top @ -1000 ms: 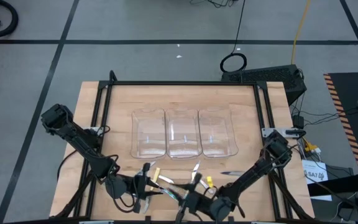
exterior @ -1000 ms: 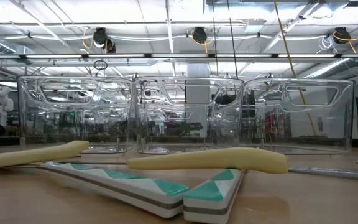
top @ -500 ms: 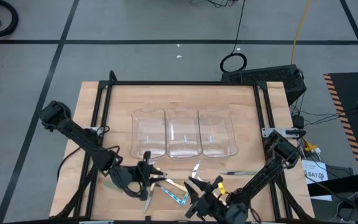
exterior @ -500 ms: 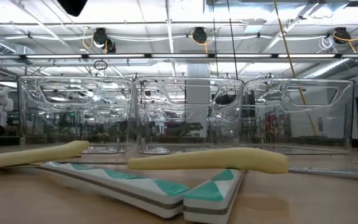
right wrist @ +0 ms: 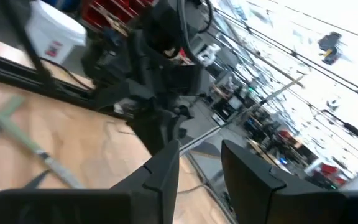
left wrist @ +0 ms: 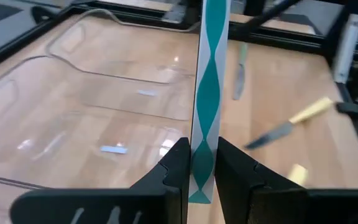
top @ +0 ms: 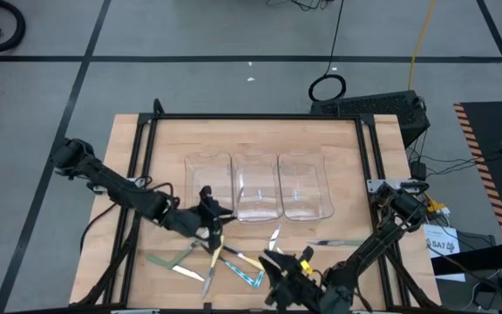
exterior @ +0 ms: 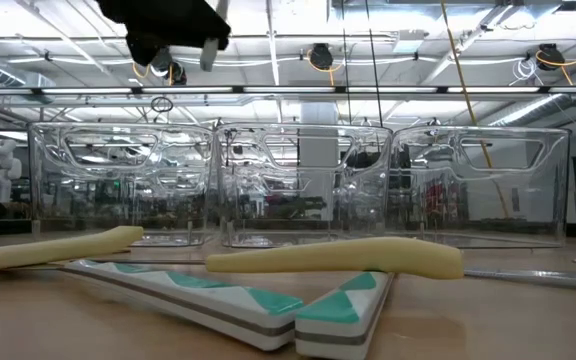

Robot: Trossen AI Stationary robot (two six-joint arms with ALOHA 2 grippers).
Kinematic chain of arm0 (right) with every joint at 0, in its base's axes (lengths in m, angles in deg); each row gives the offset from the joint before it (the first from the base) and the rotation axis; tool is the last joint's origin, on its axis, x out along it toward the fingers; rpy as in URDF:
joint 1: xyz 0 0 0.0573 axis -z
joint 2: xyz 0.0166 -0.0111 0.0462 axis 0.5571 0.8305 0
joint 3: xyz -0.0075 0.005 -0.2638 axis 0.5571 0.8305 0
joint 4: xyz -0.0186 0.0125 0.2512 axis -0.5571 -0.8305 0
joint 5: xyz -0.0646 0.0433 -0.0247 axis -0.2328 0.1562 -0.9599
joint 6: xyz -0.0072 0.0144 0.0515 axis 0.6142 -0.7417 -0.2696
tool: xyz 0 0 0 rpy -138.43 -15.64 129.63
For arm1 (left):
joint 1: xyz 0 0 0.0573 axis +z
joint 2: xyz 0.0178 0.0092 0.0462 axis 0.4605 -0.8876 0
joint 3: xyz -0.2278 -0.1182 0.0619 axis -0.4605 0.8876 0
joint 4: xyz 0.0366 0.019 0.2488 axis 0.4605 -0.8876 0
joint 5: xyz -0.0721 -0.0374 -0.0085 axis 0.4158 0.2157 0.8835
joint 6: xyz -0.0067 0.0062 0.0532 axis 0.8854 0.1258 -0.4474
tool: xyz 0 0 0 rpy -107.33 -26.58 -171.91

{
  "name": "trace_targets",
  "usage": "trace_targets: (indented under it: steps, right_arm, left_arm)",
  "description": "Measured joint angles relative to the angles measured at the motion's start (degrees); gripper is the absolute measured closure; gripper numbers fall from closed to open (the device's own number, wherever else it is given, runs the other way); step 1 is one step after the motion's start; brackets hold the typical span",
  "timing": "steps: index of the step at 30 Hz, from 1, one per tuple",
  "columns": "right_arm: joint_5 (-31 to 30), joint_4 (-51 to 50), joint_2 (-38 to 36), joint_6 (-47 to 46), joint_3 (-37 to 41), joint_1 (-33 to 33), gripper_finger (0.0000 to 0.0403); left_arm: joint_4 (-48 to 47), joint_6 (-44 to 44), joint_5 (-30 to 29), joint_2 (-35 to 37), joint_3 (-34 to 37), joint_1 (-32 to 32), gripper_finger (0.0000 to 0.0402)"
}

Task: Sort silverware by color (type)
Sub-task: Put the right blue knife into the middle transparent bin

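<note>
My left gripper (top: pixel 209 218) (exterior: pixel 168 25) is raised by the near wall of the left clear bin (top: pixel 209 187), shut on a piece of silverware with a green-and-white patterned handle (left wrist: pixel 205 93). In the low view it hangs high over that bin. My right gripper (top: pixel 279 266) is open and empty above the table near its near edge. Loose pieces lie flat on the table: a green-handled one (top: pixel 168 257), a yellow-handled one (top: pixel 213 253), a teal one (top: pixel 251 277), a knife (top: pixel 334 242). My left gripper pinches the patterned handle between its two fingers (left wrist: pixel 178 163), close to the handle's near end (left wrist: pixel 202 177). The handle runs along the fingers and sticks out well beyond them. The piece is lifted clear of the table; one end shows below the gripper (exterior: pixel 211 50).
Three clear bins stand side by side at mid table: left, middle (top: pixel 256 187) and right (top: pixel 305 187). A black frame (top: pixel 260 117) rims the table. Two yellow handles (exterior: pixel 338 257) and two green-white ones (exterior: pixel 188 295) lie right before the low camera.
My left gripper has moved from above the pile near the table's near edge and gone toward the far edge, to the left bin, carrying the patterned-handled piece clear of the table. It has come into the top of the low view.
</note>
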Motion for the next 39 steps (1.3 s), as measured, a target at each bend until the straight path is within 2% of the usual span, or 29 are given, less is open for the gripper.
trace_targets:
  steps: [4,7,13,26,39]
  right_arm:
    - [-0.88,-0.04,-0.05,0.73,0.00,1.79,0.0287]
    - [-3.05,-1.07,-0.05,0.66,0.00,2.72,0.0287]
    - [-3.10,-5.93,-0.05,-3.00,0.04,3.00,0.0287]
    - [-3.06,-13.01,-0.05,-11.38,0.04,2.84,0.0287]
    - [-3.03,-13.33,-0.05,-11.42,0.07,2.43,0.0287]
  left_arm:
    - [-3.26,1.80,3.50,-0.26,0.00,3.76,0.0345]
    - [-4.73,4.33,3.81,-0.20,0.00,5.84,0.0345]
    - [-5.10,3.89,4.08,-0.20,0.00,8.20,0.0330]
    - [-5.61,3.08,4.17,-0.20,0.00,10.75,0.0322]
    - [-7.10,3.08,4.17,-0.20,0.00,11.03,0.0321]
